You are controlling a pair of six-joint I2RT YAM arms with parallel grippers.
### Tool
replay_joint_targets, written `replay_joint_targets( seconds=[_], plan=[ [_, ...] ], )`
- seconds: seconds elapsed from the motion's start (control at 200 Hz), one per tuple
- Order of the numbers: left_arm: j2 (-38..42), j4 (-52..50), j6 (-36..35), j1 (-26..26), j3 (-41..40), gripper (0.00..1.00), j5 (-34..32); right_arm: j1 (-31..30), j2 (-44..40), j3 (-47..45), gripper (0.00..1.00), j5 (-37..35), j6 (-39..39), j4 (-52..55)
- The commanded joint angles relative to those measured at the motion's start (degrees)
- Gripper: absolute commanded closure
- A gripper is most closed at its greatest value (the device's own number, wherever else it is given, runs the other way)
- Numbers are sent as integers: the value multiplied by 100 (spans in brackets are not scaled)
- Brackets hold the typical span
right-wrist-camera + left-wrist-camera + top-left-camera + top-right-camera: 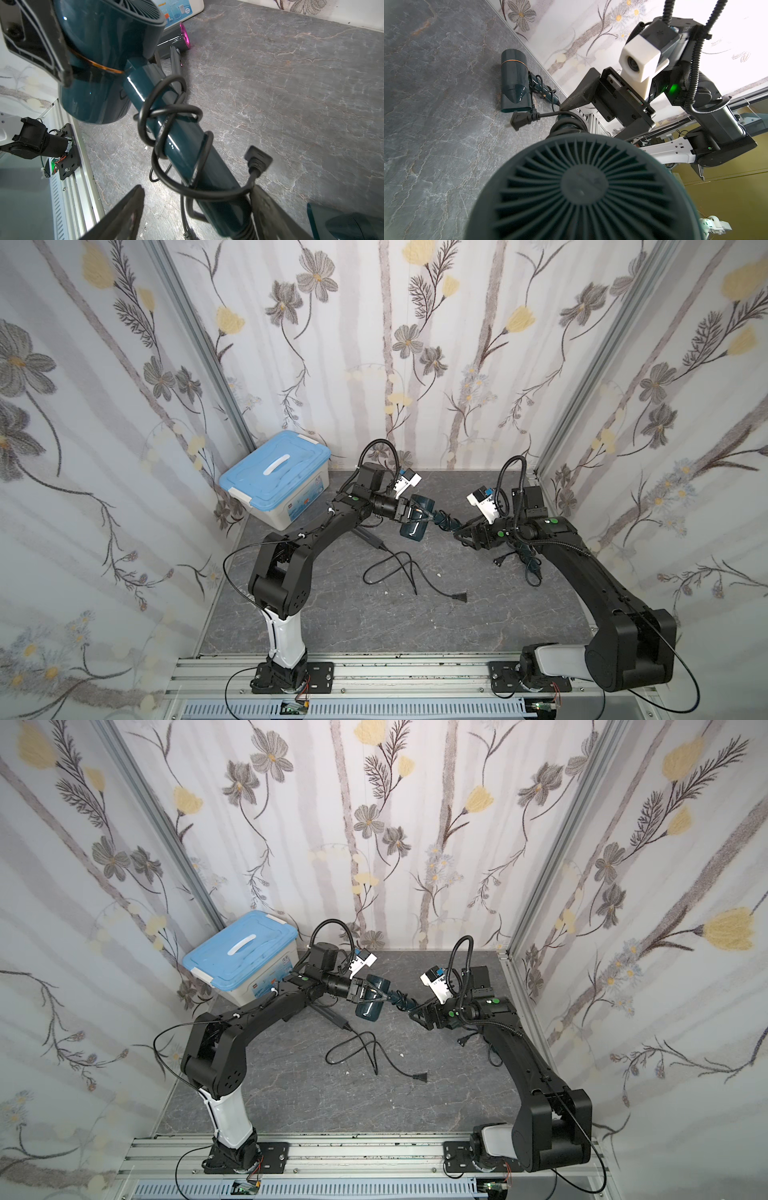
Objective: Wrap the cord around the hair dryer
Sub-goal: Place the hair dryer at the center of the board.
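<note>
The grey marbled bench (374,622) carries a blue-lidded box (274,477) at far left; the print on its side label is too small to read. Above the bench's far middle the teal hair dryer (413,531) hangs in the air. The left gripper (424,514) is clamped on its barrel, and the handle (182,145) points right, running between the spread fingers of the right gripper (197,188), which grasps nothing. The barrel has a copper band and a finned rear grille. The black cord (145,116) loops loosely around the handle several times, and its plug (258,159) sticks out just beside one right finger.
</note>
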State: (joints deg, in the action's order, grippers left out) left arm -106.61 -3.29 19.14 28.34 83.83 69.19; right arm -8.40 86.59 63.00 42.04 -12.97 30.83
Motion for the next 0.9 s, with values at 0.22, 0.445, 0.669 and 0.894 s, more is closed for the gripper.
replay_joint_targets(
  seconds=[0.22, 0.445, 0.669, 0.894],
  plan=[
    [140, 575, 68, -4, -16, 100, 246, -293, 321, 133, 22, 507, 42, -350],
    [80, 581, 42, 3, -182, 100, 230, -302, 365, 109, 47, 620, 67, -376],
    [-6, 297, -174, 6, -147, 100, 205, -302, 402, -15, 85, 720, 127, -540],
    [-131, -335, -529, 31, 197, 100, 117, -267, 401, -284, 100, 661, 328, -906]
  ],
)
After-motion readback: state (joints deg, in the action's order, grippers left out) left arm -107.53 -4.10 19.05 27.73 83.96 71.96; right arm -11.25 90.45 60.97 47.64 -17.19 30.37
